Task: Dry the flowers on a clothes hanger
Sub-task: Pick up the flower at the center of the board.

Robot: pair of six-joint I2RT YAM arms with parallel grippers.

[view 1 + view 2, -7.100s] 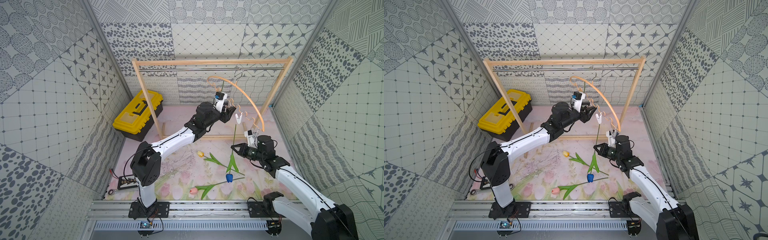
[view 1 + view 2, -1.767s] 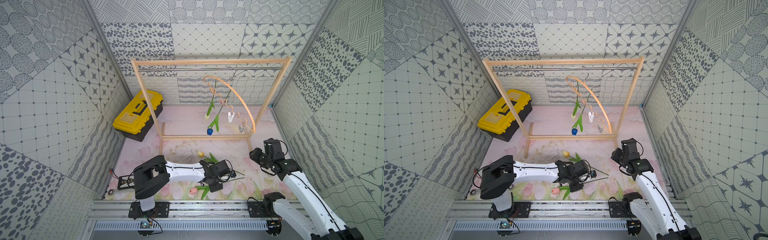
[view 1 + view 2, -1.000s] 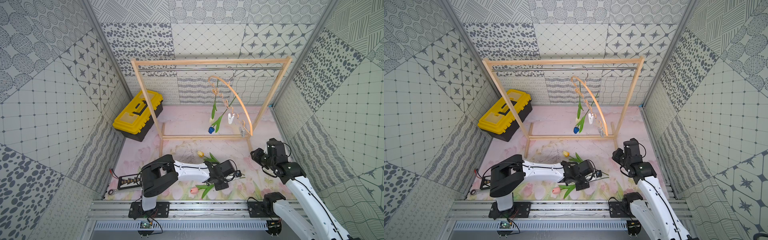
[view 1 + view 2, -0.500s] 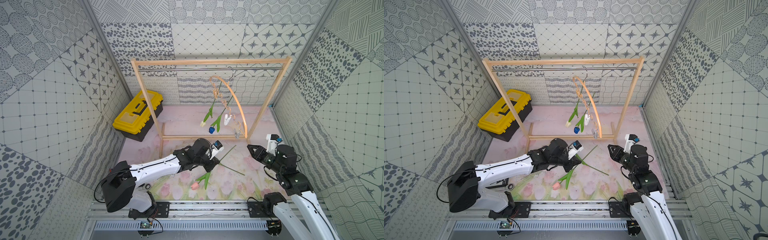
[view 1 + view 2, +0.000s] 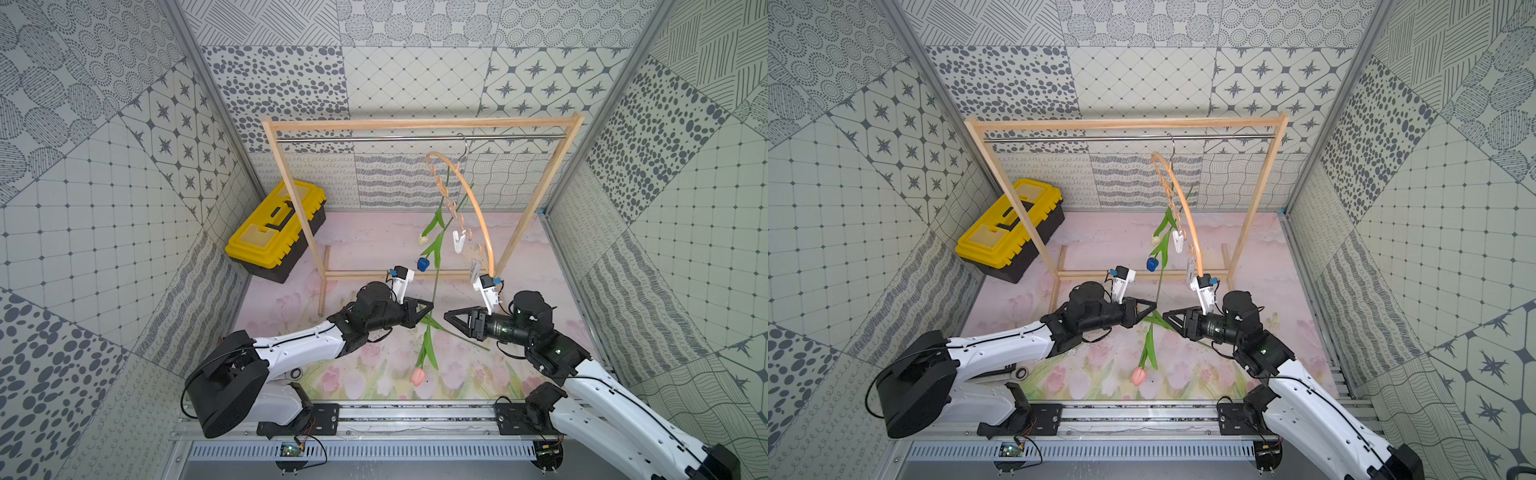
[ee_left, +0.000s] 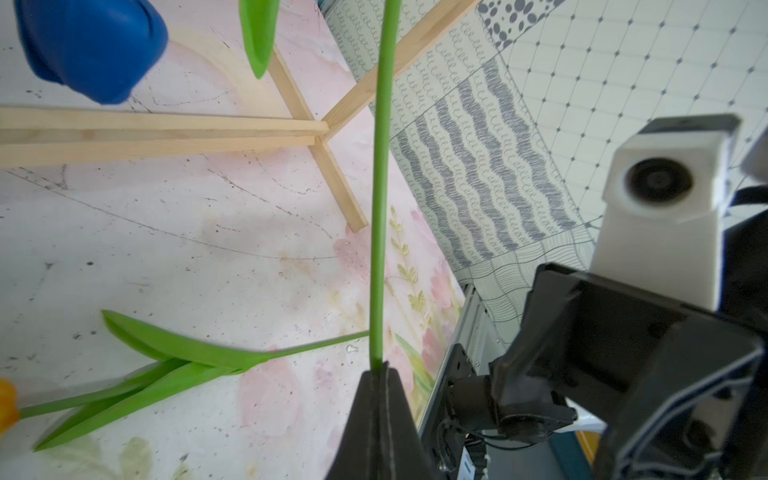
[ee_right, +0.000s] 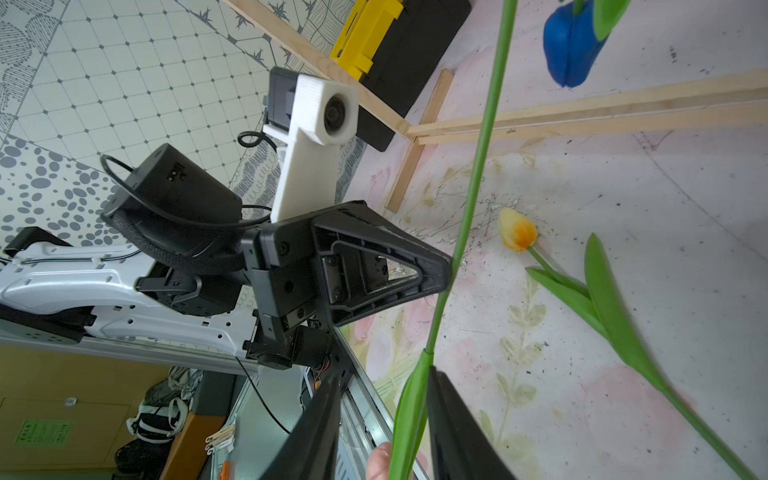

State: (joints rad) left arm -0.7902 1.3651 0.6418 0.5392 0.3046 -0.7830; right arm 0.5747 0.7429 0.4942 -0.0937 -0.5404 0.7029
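Left claw: the left claw is pinching the bare stem of the pink tulip, with its jaws fully closed on it.
Pink tulip: it is hanging in the air between the two arms. Its stem is rising above the grip and its pink head is dangling below, over the floral mat.
Right claw: the right claw is standing partly open, facing the left claw. In the right wrist view the tulip's leaf and lower stem are passing between its two fingers, close to one of them. Whether they are touching, I cannot tell.
Handling: the tulip is looking light and thin, with a springy stem and soft leaves that would probably slide under pressure. I judge the bare stem to be the place to grip, not the leaf or the head.
Hanger: the hanger is hanging by its hook from the steel rail, above and behind both claws with its lower end close to the right wrist camera.
Pins: two free clothespins are dangling from the hanger. The cream tulip and the blue tulip are already hanging there head down.
Waiting: the orange tulip is lying on the mat.
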